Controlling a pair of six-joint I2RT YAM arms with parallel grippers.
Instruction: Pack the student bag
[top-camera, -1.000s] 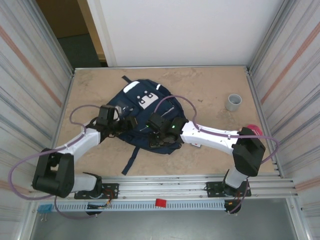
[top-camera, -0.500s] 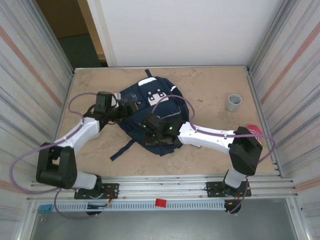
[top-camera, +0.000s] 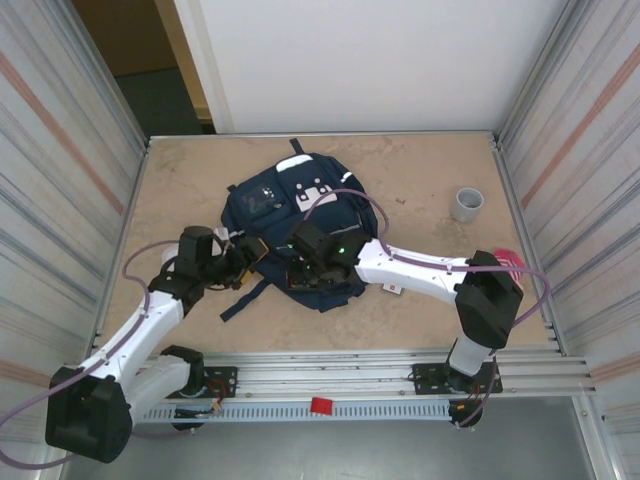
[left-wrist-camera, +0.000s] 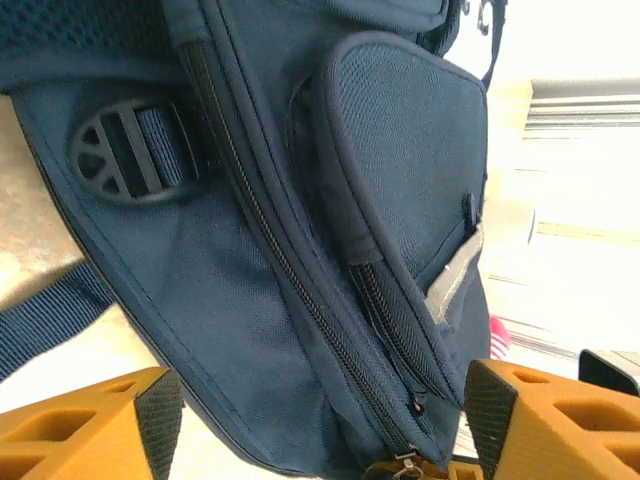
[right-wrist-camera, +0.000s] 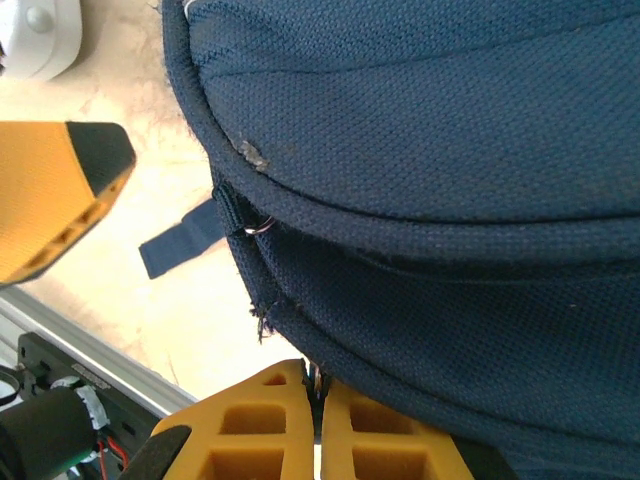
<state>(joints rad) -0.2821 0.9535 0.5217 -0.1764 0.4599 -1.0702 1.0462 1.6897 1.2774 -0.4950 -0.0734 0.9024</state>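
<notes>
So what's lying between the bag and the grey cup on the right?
Bare table, in the top view. Only the right arm's purple cable arcs above it, close to the student bag; nothing else before the grey cup.

No words, brand names or numbers can be read anywhere here. The navy backpack has two white patches at its end nearest the far edge of the table. The larger patch carries a few small dark marks, too small to make out as letters or a logo. A tiny white sticker with a red spot sits under the right arm, toward the near edge of the table, and it is also illegible. The close wrist views of the backpack fabric show no printing.
</notes>
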